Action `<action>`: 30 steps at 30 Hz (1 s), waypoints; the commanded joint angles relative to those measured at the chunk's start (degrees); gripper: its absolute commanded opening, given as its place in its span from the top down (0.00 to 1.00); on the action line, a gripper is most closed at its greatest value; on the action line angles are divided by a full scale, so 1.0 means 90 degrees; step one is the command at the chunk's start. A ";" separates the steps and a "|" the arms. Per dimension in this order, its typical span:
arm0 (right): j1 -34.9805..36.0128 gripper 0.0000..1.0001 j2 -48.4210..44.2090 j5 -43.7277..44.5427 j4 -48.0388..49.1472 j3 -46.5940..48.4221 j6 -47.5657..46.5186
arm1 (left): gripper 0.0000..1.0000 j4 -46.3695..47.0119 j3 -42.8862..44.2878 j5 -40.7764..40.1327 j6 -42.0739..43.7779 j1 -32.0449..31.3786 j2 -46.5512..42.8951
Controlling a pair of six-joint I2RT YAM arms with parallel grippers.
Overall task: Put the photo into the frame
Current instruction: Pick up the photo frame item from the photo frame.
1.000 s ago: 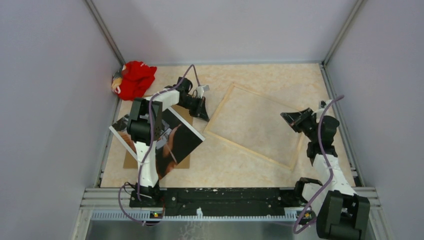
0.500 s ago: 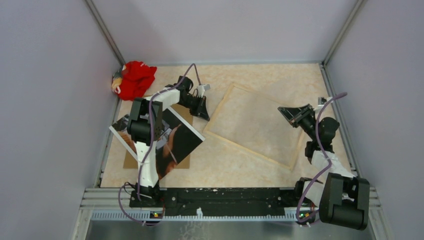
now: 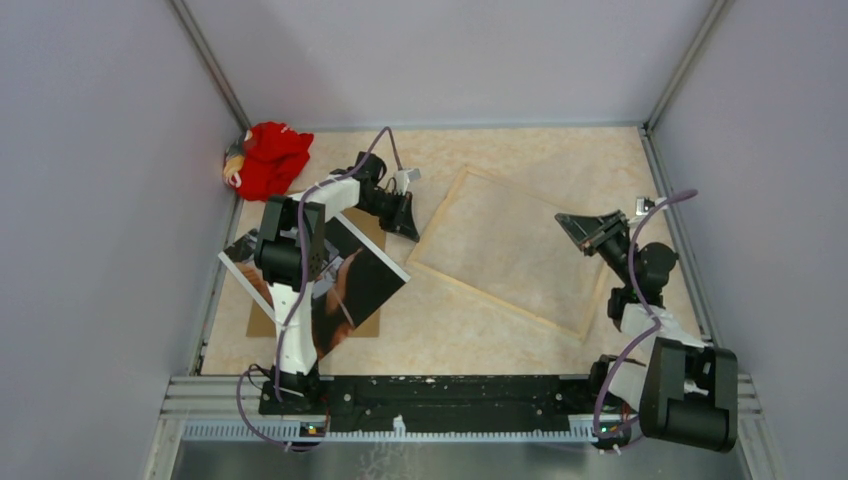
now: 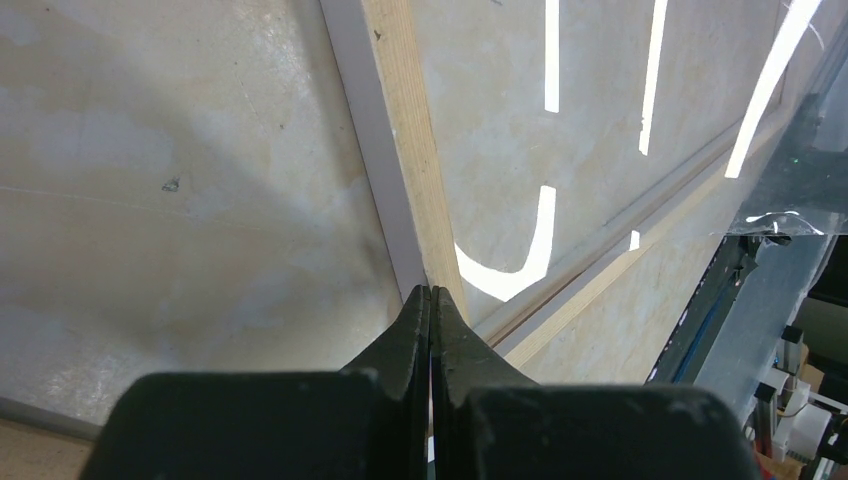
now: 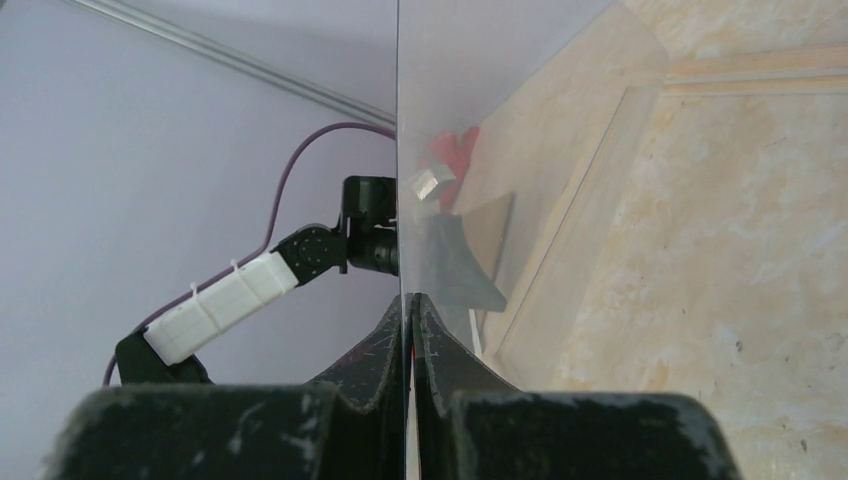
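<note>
The frame (image 3: 505, 250) lies flat at mid-table, light wood rear edges up; its left rail shows in the left wrist view (image 4: 405, 130). The photo (image 3: 350, 285) lies face up on the left, partly under my left arm. My left gripper (image 3: 408, 230) is shut, its tips (image 4: 432, 292) at the frame's left rail. My right gripper (image 3: 582, 228) is shut on the edge of a clear pane (image 5: 470, 90) and holds that edge raised above the frame's right side (image 5: 408, 300).
A brown backing board (image 3: 262, 322) lies under the photo. A red cloth bundle (image 3: 268, 158) sits in the far left corner. Grey walls close in the table on three sides. A black rail (image 3: 450, 390) runs along the near edge.
My right gripper has moved a little up with the clear pane. The left arm has not moved.
</note>
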 commanded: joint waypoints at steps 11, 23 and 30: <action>-0.0018 1.00 0.0979 0.0159 0.2693 -0.0241 0.1718 | 1.00 -0.0043 0.0040 0.0144 0.0111 -0.0061 -0.0071; -0.0023 1.00 0.0690 0.0103 0.2227 -0.0122 0.1669 | 1.00 -0.0084 0.0066 0.0117 0.0139 -0.0061 -0.0097; -0.0013 1.00 0.0431 0.0203 0.1412 -0.0193 0.1265 | 1.00 -0.0081 0.0074 0.0127 0.0134 -0.0061 -0.0118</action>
